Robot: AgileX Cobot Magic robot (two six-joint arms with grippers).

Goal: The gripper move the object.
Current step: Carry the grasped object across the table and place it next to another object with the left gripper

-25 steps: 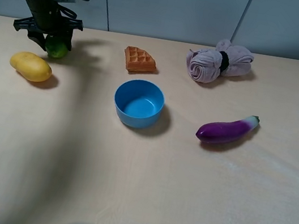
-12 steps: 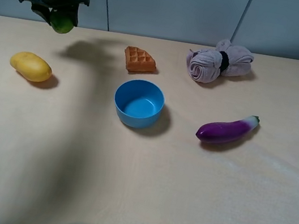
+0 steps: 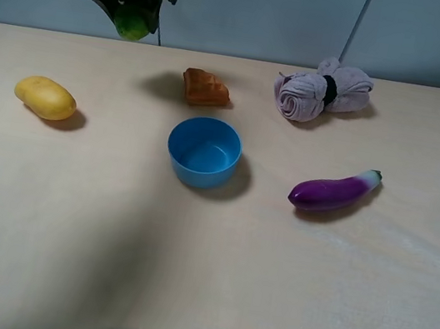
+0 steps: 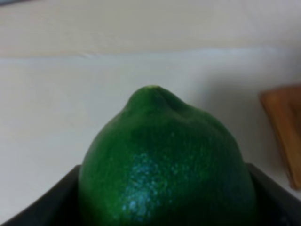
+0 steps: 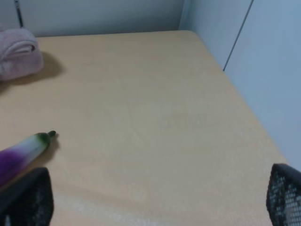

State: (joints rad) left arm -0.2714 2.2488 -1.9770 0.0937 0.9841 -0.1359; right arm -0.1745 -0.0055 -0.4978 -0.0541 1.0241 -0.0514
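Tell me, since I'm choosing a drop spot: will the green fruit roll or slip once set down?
Probably rolls: the green fruit is rounded with a small nipple end, and the table looks flat. Its glossy pebbled skin may be slippery, yet the left gripper holds it aloft.

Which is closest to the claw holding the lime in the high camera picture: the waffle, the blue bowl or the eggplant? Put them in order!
1. The waffle, at the back, just right of the left gripper that holds the lime.
2. The blue bowl, in the middle of the table.
3. The eggplant, far off on the right.
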